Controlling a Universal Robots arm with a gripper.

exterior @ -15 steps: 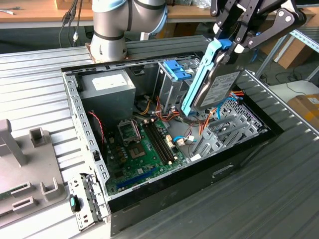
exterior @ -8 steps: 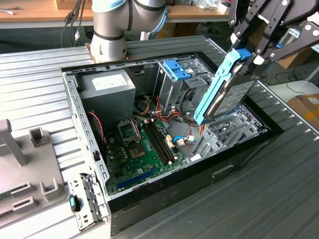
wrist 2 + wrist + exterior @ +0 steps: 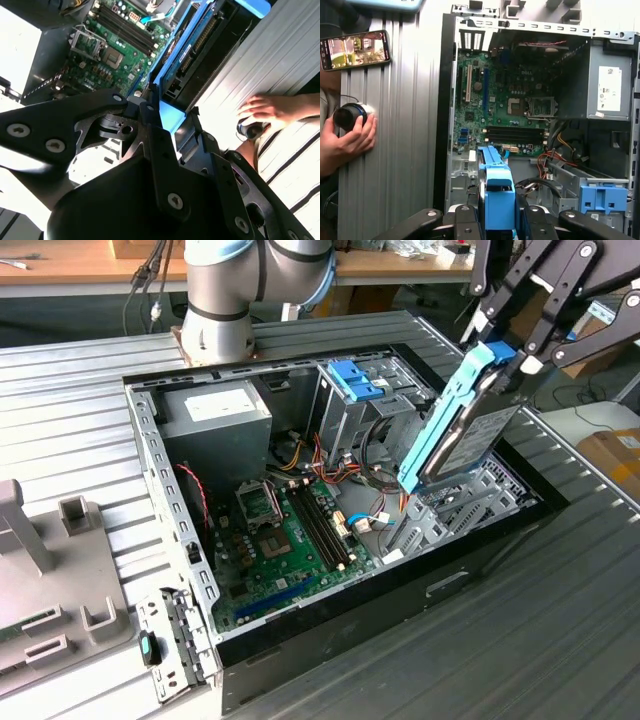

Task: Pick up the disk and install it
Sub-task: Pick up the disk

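Observation:
The disk (image 3: 468, 435), a grey drive in a blue plastic carrier, hangs tilted on edge over the open computer case (image 3: 150, 465), at the exterior view's right. My gripper (image 3: 505, 362) is shut on its upper end, black fingers on both sides. The disk's lower end reaches down toward the grey metal bay beside the motherboard (image 3: 290, 530). In the second wrist view the disk (image 3: 192, 47) juts out past my gripper (image 3: 170, 112). In the first wrist view the disk (image 3: 497, 192) shows edge-on between the fingers of my gripper (image 3: 496, 217).
A grey power supply box (image 3: 215, 412) with a white sticker sits in the case's far corner. A bare blue bracket (image 3: 355, 380) sits on the drive cage. A person's hand (image 3: 351, 135) rests on the ribbed table beside the case, near a phone (image 3: 355, 49). A grey fixture (image 3: 50, 570) stands at the left.

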